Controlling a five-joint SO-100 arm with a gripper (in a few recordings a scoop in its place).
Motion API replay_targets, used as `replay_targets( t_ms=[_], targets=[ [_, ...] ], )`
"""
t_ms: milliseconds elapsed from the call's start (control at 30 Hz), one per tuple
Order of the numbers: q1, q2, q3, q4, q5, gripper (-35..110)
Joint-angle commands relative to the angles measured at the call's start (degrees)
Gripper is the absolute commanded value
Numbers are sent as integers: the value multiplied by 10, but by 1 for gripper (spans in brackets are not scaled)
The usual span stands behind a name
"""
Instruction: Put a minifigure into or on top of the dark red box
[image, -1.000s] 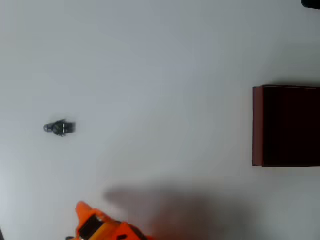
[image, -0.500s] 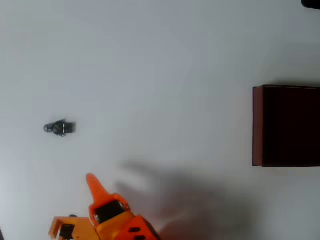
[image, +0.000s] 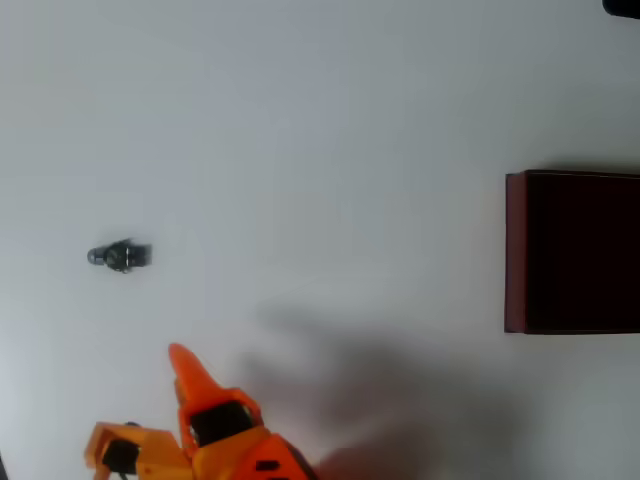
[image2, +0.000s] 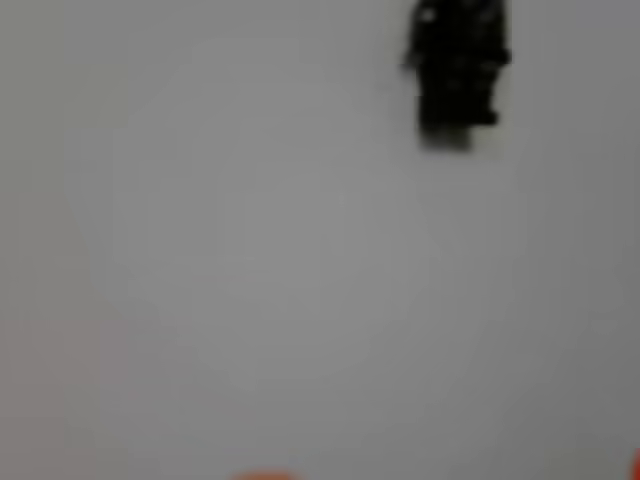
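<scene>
The minifigure (image: 119, 256) is a tiny dark figure with a grey head, lying on its side on the white table at the left of the overhead view. It shows blurred and dark at the top right of the wrist view (image2: 457, 65). The dark red box (image: 575, 250), with its near-black inside, sits at the right edge, cut off by the frame. My orange gripper (image: 184, 372) comes in from the bottom left, below and slightly right of the minifigure and apart from it. Its jaws are spread and hold nothing.
The white table (image: 320, 120) stretches bare between the minifigure and the box. The arm's soft shadow (image: 370, 400) falls on the table to the gripper's right. A dark object (image: 625, 6) pokes in at the top right corner.
My gripper has pushed up into the overhead view towards the minifigure, and its camera mount has come into view at the left. The minifigure and box have stayed put.
</scene>
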Motion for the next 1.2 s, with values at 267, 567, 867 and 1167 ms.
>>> replay_targets(
  t_ms=[267,567,867,1167],
  targets=[
    [-40,-456,-313,55,90,22],
    [-16,-648,-491,185,132,15],
    [-21,-650,-484,119,158,22],
    [-30,-650,-435,1,193,19]
  ],
)
